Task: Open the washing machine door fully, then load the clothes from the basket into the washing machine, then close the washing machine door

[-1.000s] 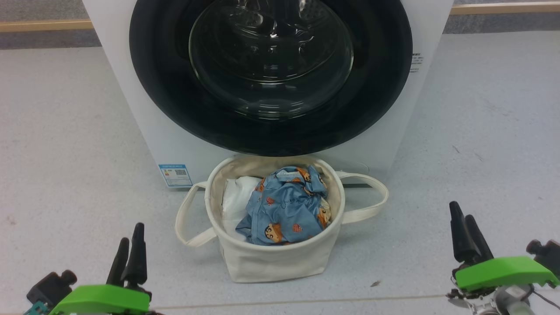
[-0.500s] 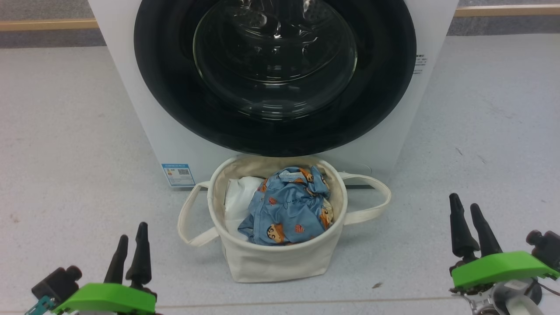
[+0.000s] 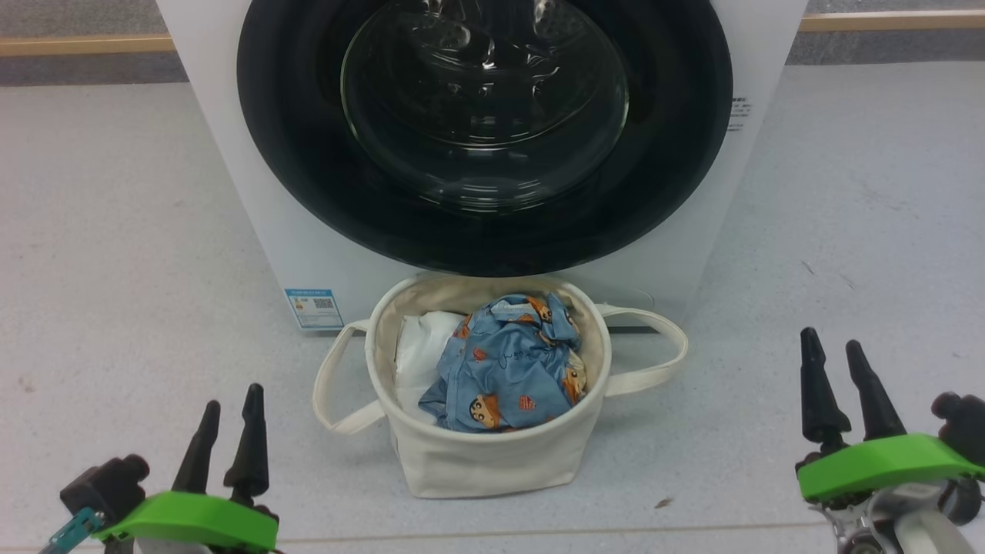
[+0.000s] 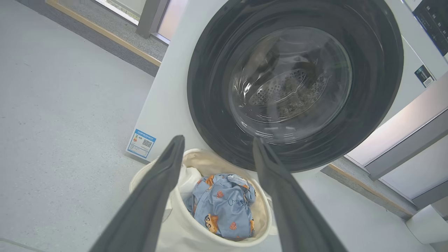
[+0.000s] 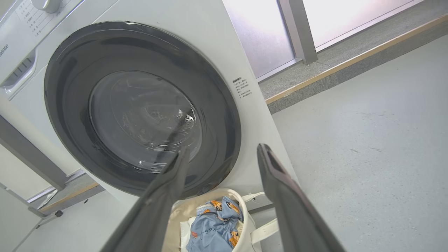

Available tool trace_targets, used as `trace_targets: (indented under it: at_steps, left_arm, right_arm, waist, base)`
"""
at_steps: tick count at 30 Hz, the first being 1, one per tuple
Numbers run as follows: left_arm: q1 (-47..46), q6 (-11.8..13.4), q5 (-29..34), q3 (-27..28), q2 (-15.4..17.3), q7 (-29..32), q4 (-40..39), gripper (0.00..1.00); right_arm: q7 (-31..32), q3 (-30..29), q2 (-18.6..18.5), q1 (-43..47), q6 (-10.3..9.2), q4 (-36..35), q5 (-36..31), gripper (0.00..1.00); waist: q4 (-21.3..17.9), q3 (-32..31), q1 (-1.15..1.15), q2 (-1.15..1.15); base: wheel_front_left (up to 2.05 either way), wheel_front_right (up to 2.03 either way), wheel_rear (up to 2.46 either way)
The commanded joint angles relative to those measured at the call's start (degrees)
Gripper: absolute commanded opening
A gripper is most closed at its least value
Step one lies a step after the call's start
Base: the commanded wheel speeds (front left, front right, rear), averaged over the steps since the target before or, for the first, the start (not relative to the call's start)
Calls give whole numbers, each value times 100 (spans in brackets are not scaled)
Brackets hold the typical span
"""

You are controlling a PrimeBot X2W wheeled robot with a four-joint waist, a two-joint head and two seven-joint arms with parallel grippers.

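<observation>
Speckled grey floor (image 3: 115,231), frosted window (image 5: 336,17)

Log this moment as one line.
washing machine door: shut | clothes: in basket | left pincer: open, empty | right pincer: open, empty | door opening: not yet done

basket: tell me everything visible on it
The basket is a small round cream tub, canvas by its look, with soft creased sides and a looped fabric handle drooping at each side. It stands upright on the grey floor, just below the closed washing machine door, close to the washing machine front; contact there is unclear. Inside lie blue printed clothes beside a white cloth.
</observation>
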Motion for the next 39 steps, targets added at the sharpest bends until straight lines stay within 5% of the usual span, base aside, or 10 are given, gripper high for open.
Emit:
trace_targets:
  at_steps: [1, 39]
  left_arm:
    - [-301, -35, 181, 133, 149, -88, -185, 100]
    - [-531, -140, 2552, 364, 277, -645, 49, 100]
  right_arm:
    - [-64, -11, -45, -278, 63, -156, -201, 100]
    - [-179, -795, 136, -532, 86, 304, -2904, 100]
  waist:
    - [-2, -1, 0, 0]
    - [41, -62, 0, 0]
  base:
    - [0, 0, 0]
    - [0, 0, 0]
